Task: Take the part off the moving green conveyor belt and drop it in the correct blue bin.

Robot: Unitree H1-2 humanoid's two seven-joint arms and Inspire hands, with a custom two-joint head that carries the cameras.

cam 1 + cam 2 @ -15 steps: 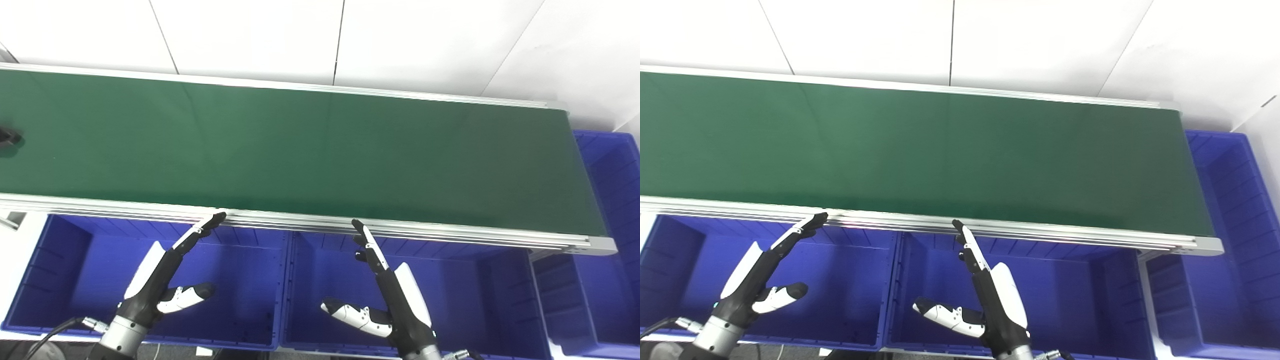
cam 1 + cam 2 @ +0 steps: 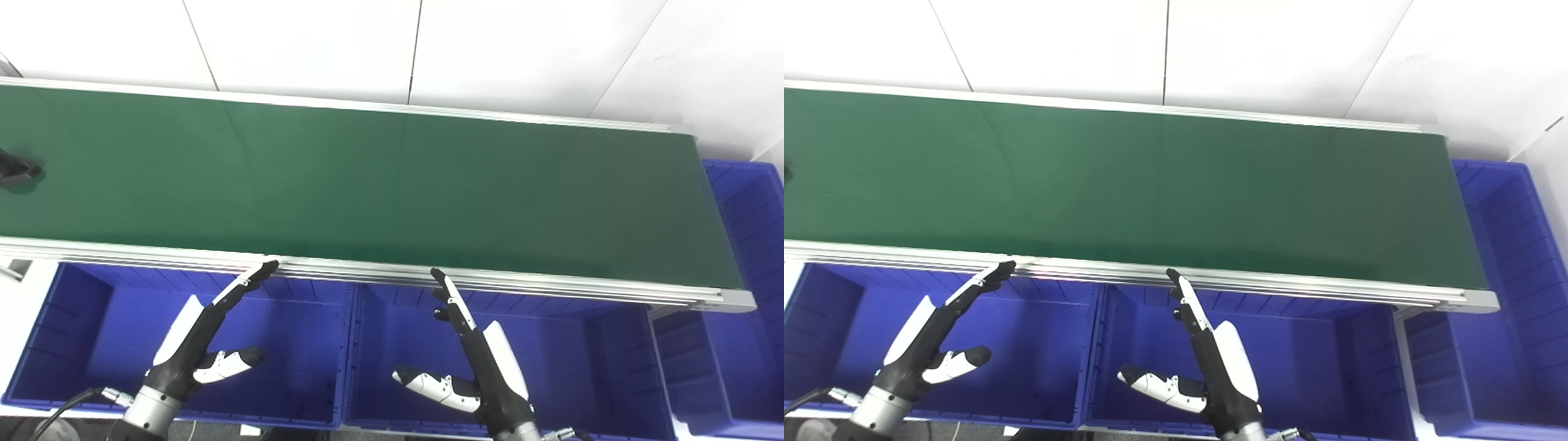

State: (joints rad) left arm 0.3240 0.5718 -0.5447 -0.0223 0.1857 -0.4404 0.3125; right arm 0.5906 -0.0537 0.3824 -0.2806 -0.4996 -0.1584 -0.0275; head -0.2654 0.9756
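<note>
A small black part (image 2: 17, 171) lies on the green conveyor belt (image 2: 380, 184) at its far left edge, partly cut off by the picture's border. My left hand (image 2: 205, 334) is open and empty, held over the left blue bin (image 2: 73, 343) with its fingertips near the belt's front rail. My right hand (image 2: 468, 352) is open and empty over the middle blue bin (image 2: 582, 367), fingers pointing up at the rail. Both hands are far from the part.
The aluminium front rail (image 2: 551, 288) of the belt runs between the hands and the belt. A third blue bin (image 2: 753, 257) stands at the belt's right end. A white wall rises behind the belt.
The black part has moved a little to the right along the belt and shows more fully. Both hands have stayed in place.
</note>
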